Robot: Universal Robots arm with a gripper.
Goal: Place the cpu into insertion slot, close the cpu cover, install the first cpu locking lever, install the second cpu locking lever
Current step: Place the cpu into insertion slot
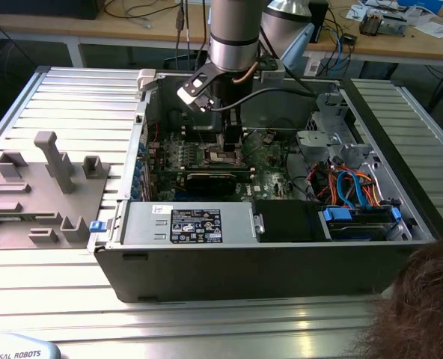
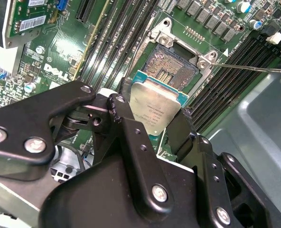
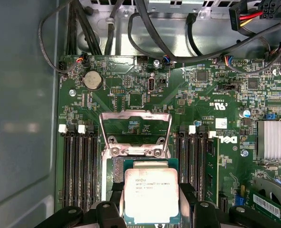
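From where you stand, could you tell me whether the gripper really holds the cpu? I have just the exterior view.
Observer: Yes; in both wrist views the gripper is shut on the cpu.
Operator: Thank you. Is the cpu cover open?
Observer: In the first wrist view the cpu cover is swung open.
Operator: And the insertion slot?
Observer: In the second wrist view the insertion slot is uncovered, the cpu overlapping one edge; I cannot tell whether they touch.

cpu (image 2: 154, 107) between claw (image 3: 152, 199) fingers, partly over insertion slot (image 2: 171, 71), cpu cover (image 3: 135, 151) beyond slot
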